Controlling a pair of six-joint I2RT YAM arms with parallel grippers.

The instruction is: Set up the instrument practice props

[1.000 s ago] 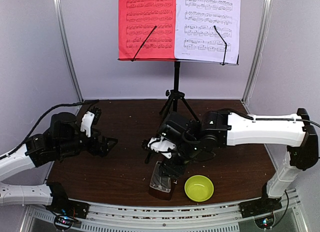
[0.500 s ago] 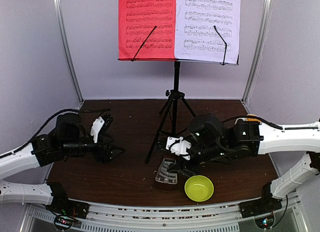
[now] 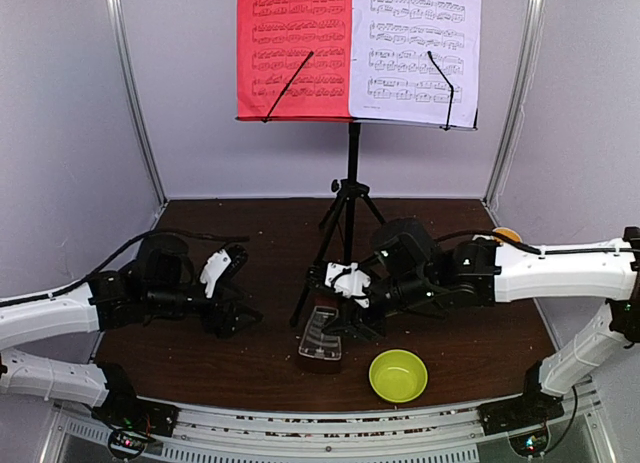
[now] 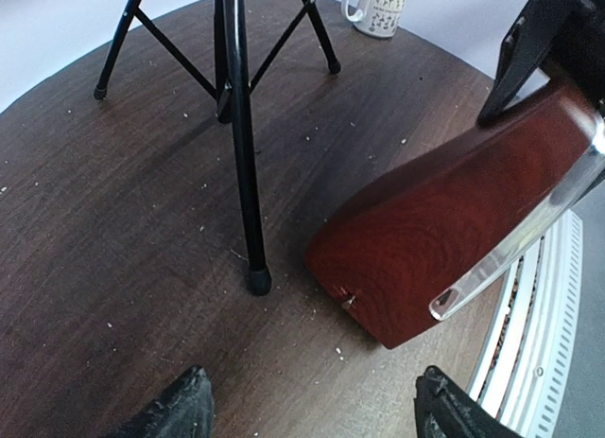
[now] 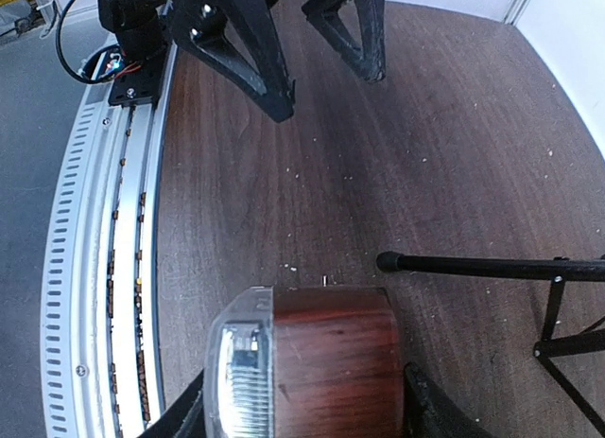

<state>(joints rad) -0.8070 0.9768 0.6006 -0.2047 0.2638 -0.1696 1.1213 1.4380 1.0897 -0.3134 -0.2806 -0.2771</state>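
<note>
Your left gripper (image 4: pixel 312 407) has slid in toward the metronome (image 4: pixel 444 220), fingers spread and empty, while your right gripper (image 5: pixel 302 414) pinches it (fingertips cut off), tilted by the stand (image 4: pixel 241 154) foot.

The right gripper (image 5: pixel 304 411) clasps the metronome (image 5: pixel 331 348) sideways.

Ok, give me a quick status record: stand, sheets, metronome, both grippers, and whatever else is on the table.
stand: music stand upright on its tripod, toward the back of the table
sheets: red sheet left, white sheet right, both on the desk
metronome: metronome tilted, clear cover on, near the front edge
right gripper: right gripper shut on the metronome, one finger each side
left gripper: left gripper open, empty, facing the metronome
other: yellow-green bowl right of the metronome; patterned mug beyond the tripod legs
</note>
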